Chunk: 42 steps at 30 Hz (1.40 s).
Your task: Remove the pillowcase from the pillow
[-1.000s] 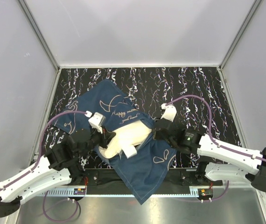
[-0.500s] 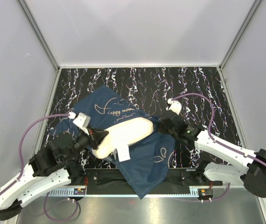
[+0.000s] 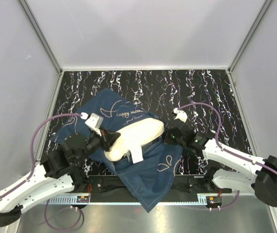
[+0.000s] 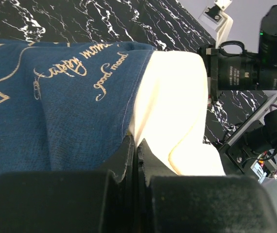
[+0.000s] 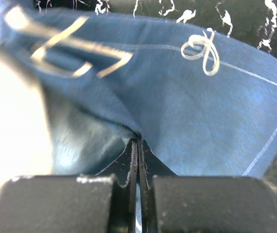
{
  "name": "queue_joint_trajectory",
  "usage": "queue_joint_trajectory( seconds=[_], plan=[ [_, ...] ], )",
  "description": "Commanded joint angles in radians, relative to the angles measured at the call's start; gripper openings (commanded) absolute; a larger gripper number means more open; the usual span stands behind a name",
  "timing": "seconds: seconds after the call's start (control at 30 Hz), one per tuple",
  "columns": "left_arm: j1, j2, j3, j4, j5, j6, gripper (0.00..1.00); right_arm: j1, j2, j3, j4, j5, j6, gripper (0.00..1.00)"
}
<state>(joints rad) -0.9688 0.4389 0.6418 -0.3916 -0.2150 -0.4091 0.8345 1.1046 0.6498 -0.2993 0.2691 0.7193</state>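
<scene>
The cream pillow [image 3: 137,134] lies at the table's middle, half out of the navy pillowcase [image 3: 113,109] with gold drawings and lettering. A white tag [image 3: 137,156] hangs at its near edge. My left gripper [image 3: 112,140] is shut on the pillow's left end; in the left wrist view the jaws [image 4: 136,143] close where the cream pillow [image 4: 177,97] meets the pillowcase [image 4: 70,111]. My right gripper [image 3: 166,137] is shut on a fold of the pillowcase [image 5: 192,107] to the right of the pillow [image 5: 7,121], with blue cloth bunched at the jaws [image 5: 138,139].
Black marbled tabletop [image 3: 201,92] lies inside grey walls and metal corner rails. A corner of the pillowcase hangs over the near edge [image 3: 148,200] between the arm bases. The right arm's wrist [image 4: 240,73] stands close behind the pillow in the left wrist view.
The left gripper swung left with the pillow's end, then came back right. More of the pillow shows now and it sits further right. The right gripper shifted slightly right with the cloth.
</scene>
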Motion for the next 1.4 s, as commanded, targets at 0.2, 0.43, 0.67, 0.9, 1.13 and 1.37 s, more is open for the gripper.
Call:
queue_joint_trajectory(
  seconds=[0.2, 0.43, 0.67, 0.9, 1.13, 1.37],
  plan=[
    [0.004, 0.106, -0.013, 0.335, -0.006, -0.022, 0.00, -0.009, -0.297, 0.099, -0.288, 0.018, -0.032, 0.58],
    [0.005, 0.141, -0.059, 0.413, 0.018, -0.057, 0.00, -0.009, -0.497, 0.103, -0.356, -0.036, 0.015, 0.90],
    [0.004, 0.191, -0.111, 0.520, 0.052, -0.096, 0.00, -0.008, -0.425, 0.039, -0.105, -0.209, 0.074, 0.91],
    [0.002, 0.270, -0.137, 0.632, 0.080, -0.108, 0.00, 0.044, -0.341, -0.047, 0.136, -0.271, 0.173, 1.00],
    [-0.001, 0.305, -0.159, 0.715, 0.130, -0.112, 0.00, 0.146, -0.246, -0.085, 0.270, -0.159, 0.223, 1.00],
    [-0.010, 0.314, -0.180, 0.772, 0.244, -0.096, 0.00, 0.179, -0.125, -0.105, 0.425, -0.133, 0.243, 1.00]
  ],
)
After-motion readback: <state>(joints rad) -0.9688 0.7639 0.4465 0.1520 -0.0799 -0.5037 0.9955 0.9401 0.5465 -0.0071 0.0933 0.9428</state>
